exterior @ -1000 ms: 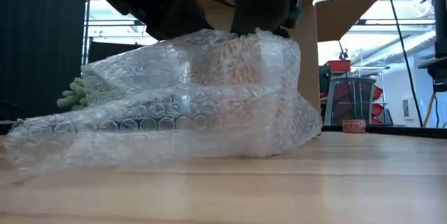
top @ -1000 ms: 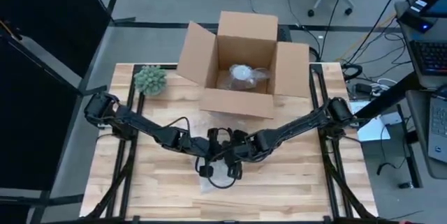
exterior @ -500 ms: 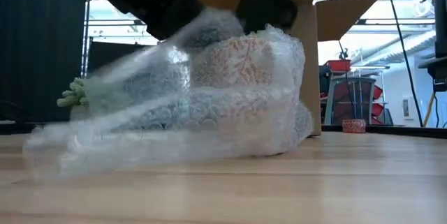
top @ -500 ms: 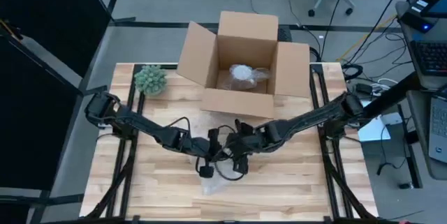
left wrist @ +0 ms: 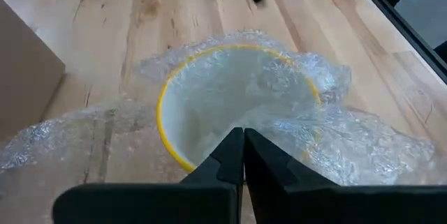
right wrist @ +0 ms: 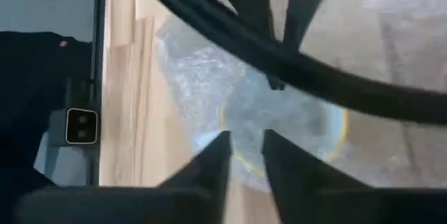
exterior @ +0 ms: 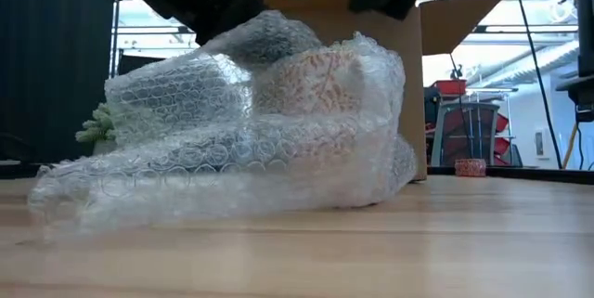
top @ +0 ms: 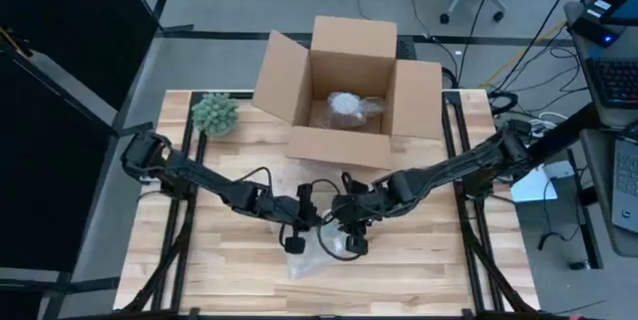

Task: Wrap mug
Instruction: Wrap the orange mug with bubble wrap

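Bubble wrap [top: 321,250] lies crumpled on the desk [top: 219,270] in front of the one cardboard box [top: 344,91], both arms over it, in the high view; level with the desk, it already drapes most of the single mug [exterior: 316,80]. At the wrists, the left end effector [left wrist: 243,147] is clenched on the wrap by the yellow rim (still exposed, so the mouth remains to cover), the right end effector [right wrist: 244,147] slightly parted, released.

Clear, glossy bubble wrap [exterior: 232,149] — pale planked-wood table [top: 419,270] — matt brown cardboard box [top: 344,91].
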Controlling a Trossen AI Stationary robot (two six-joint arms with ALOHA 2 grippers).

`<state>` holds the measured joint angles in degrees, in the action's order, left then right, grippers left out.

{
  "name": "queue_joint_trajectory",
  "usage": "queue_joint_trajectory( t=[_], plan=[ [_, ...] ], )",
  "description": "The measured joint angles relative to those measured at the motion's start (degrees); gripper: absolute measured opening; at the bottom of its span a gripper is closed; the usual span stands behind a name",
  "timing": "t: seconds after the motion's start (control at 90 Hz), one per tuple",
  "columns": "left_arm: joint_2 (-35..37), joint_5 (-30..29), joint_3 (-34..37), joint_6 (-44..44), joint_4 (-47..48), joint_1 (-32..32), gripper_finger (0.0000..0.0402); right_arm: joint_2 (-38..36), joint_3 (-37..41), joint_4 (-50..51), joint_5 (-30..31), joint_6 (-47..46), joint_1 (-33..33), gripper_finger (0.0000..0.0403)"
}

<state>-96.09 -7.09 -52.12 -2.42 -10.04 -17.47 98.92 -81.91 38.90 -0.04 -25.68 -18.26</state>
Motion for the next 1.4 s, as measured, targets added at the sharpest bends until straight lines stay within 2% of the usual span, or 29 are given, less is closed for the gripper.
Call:
queue_joint_trajectory(
  t=[0.156,0.289,0.467,0.656,0.822,1.067,1.2,1.311,1.4],
  plan=[
    [0.00,-0.02,0.00,0.02,-0.02,0.00,0.0000,4.65,-0.02,-0.01,-0.50,0.59,0.24,0.0011],
    [-0.04,-0.14,-0.07,0.03,-0.22,0.00,0.0000,9.04,-0.37,0.34,-3.91,1.85,0.71,0.0003],
    [-0.04,-0.29,-0.11,0.14,-0.52,0.11,0.0000,14.27,-0.76,-2.68,-3.85,2.80,1.66,0.0001],
    [-0.04,-0.42,-0.07,-0.07,-0.24,0.11,0.0000,15.66,-0.55,-3.50,-4.66,3.93,2.59,0.0001],
    [-0.04,-0.42,-0.07,-0.10,-0.34,0.11,0.0000,11.97,0.07,-3.32,-5.00,4.54,2.67,0.0000],
    [0.00,-0.39,0.00,-0.10,0.08,0.15,0.0000,0.48,0.17,1.37,-4.65,0.92,0.50,0.0000],
    [0.00,-0.37,0.00,-0.22,-0.02,0.15,0.0000,-1.92,0.17,2.97,-0.89,-0.69,-1.76,0.0000],
    [0.00,-0.37,0.02,-0.26,-0.11,0.15,0.0000,-1.88,0.25,3.75,4.29,-2.31,-3.84,0.0000],
    [0.00,-0.35,0.02,-0.33,-0.14,0.15,0.0000,-1.41,1.72,3.16,6.19,-5.21,-5.13,0.0000]
  ],
)
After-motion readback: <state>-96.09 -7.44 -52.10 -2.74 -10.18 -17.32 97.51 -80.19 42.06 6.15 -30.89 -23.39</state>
